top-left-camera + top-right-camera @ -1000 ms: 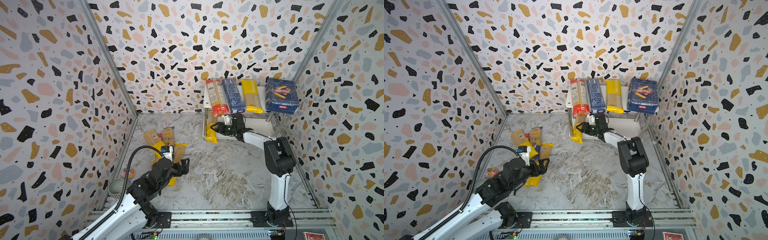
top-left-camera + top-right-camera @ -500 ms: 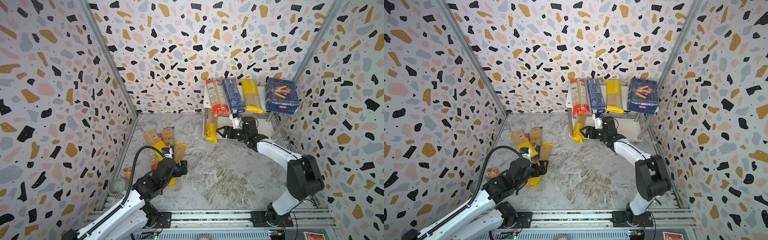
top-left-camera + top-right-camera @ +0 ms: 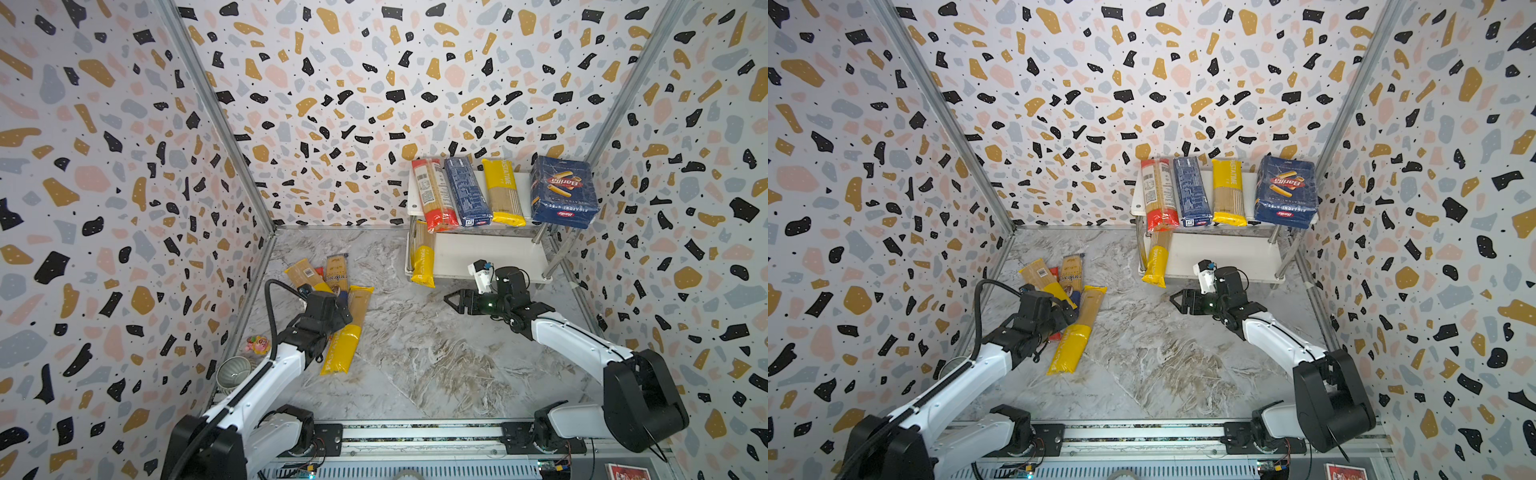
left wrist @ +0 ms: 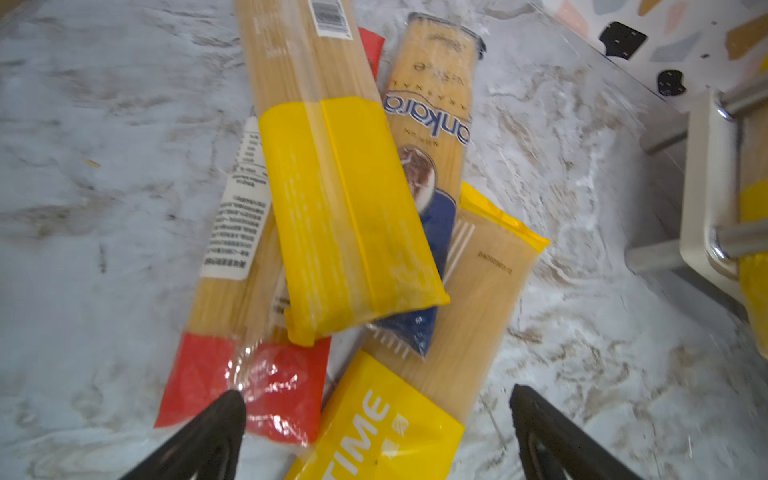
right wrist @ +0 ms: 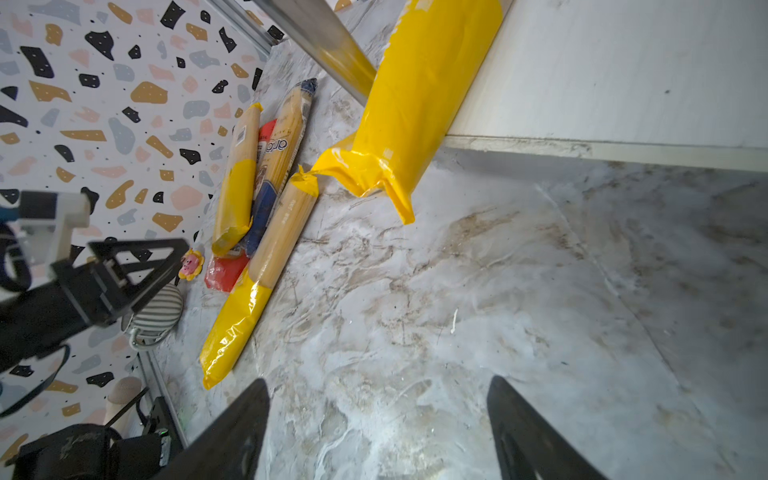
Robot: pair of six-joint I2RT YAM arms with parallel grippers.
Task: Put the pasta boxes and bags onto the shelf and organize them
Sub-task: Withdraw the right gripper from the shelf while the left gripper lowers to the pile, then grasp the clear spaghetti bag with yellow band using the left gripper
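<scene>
Main item: shelf (image 3: 490, 254), two white boards on chrome legs, standing just beyond the right gripper (image 3: 449, 300). Upper board, above and behind that gripper, holds four items lying side by side: red-ended spaghetti packet (image 3: 434, 195), long narrow blue box (image 3: 467, 191), yellow PASTATIME packet (image 3: 503, 193) and, farthest from the gripper's tips, wide blue Barilla rigatoni box (image 3: 563, 193). Lower board holds one yellow-ended spaghetti packet (image 3: 423, 262) at the end nearest the gripper's tips. Its yellow end overhangs the front edge, near the fingers but apart from them. Right gripper: jaws spread wide with nothing between them, over bare marble floor (image 3: 415, 345), pointing toward the floor pile. The floor pile is well apart from the right gripper and directly below the left gripper (image 4: 376, 395). It is four overlapping packets: barcode packet with yellow end (image 4: 345, 199) on top, dark-ended Ankara packet (image 4: 432, 124) partly under it, red-ended floor packet (image 4: 270, 374) lowest, and long PASTATIME packet (image 4: 478, 291) closest to the fingers. Left gripper: jaws spread wide and gripping nothing, one finger over the red end, the other past the long PASTATIME packet's edge; contact with the pile cannot be told. Back along the left arm, by the wall: pink flower toy (image 3: 257, 345) and striped cup (image 3: 232, 372).
</scene>
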